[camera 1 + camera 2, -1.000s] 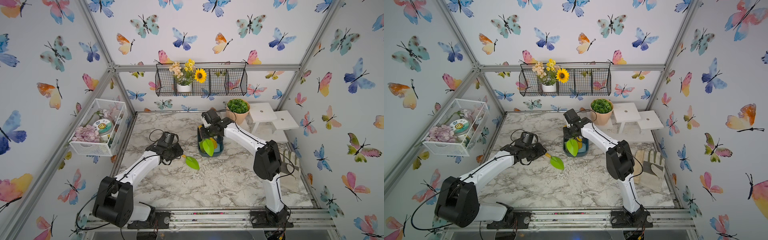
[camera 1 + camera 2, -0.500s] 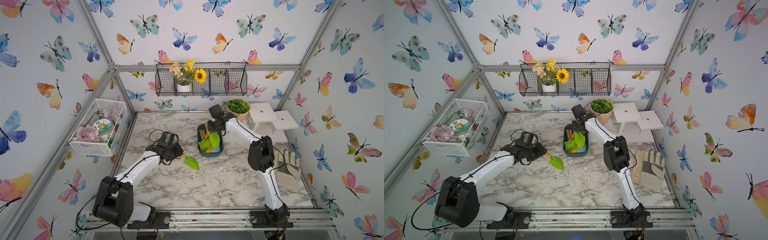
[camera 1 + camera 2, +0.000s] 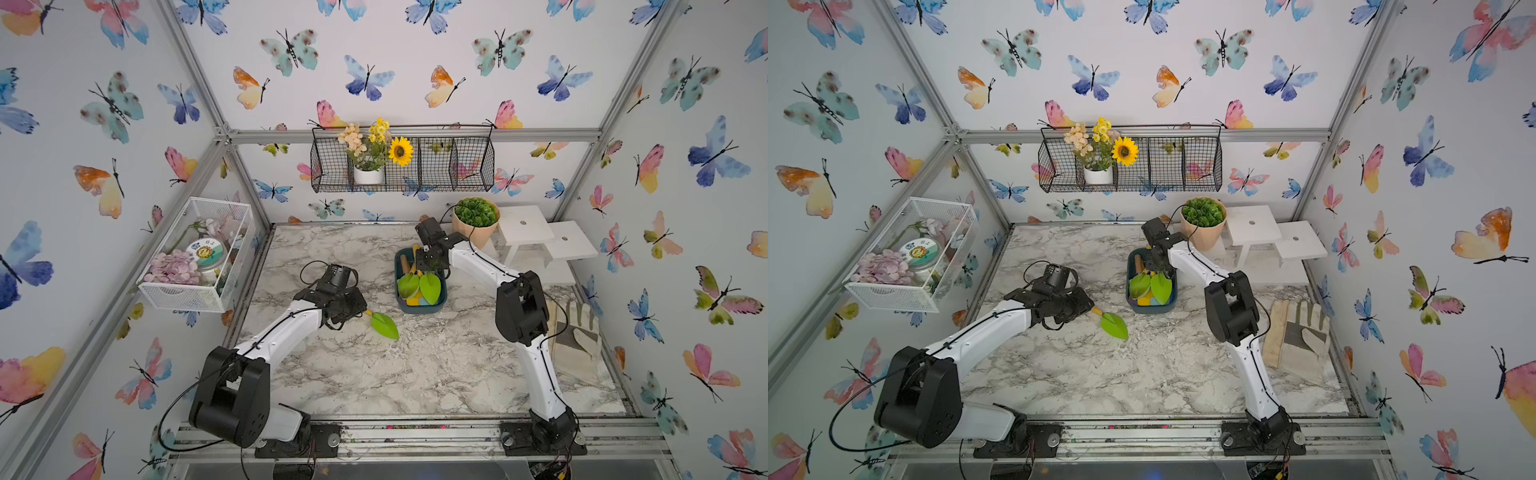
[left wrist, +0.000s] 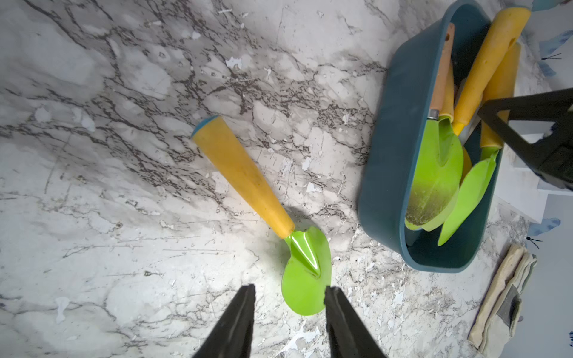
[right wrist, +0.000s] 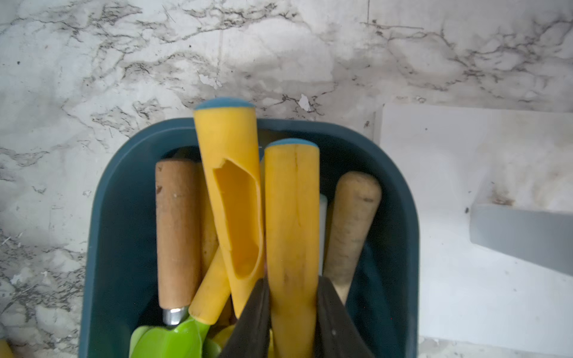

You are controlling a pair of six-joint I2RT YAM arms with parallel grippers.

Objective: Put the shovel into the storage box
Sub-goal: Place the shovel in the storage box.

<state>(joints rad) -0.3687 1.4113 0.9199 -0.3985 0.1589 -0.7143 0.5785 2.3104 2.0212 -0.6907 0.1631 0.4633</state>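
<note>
So the right gripper (image 5: 293, 280) has lowered the yellow-handled green plastic shovel (image 5: 291, 201) into the dark teal shallow plastic storage box (image 5: 124, 217). It's still pinching the handle, and the blade seems to be resting inside. The left gripper (image 4: 290, 287) hasn't budged: narrowly parted and empty over a second matching shovel (image 4: 242, 173) on the marble table (image 4: 124, 93).

Both top views look down from high over the front edge, above the arm bases, facing the back wall. Each takes in the whole counter (image 3: 374, 374) and both arms from nearly the same spot, so their scenes almost coincide. The left wrist camera hangs close over the counter, looking past the left gripper (image 4: 290, 287) at the loose shovel (image 4: 242, 173) and the storage box (image 4: 387, 155) beside it. The right wrist camera sits nearer still, looking past the right gripper (image 5: 293, 280) along a yellow handle (image 5: 293, 217) into one end of the storage box. All four views share that box.
</note>
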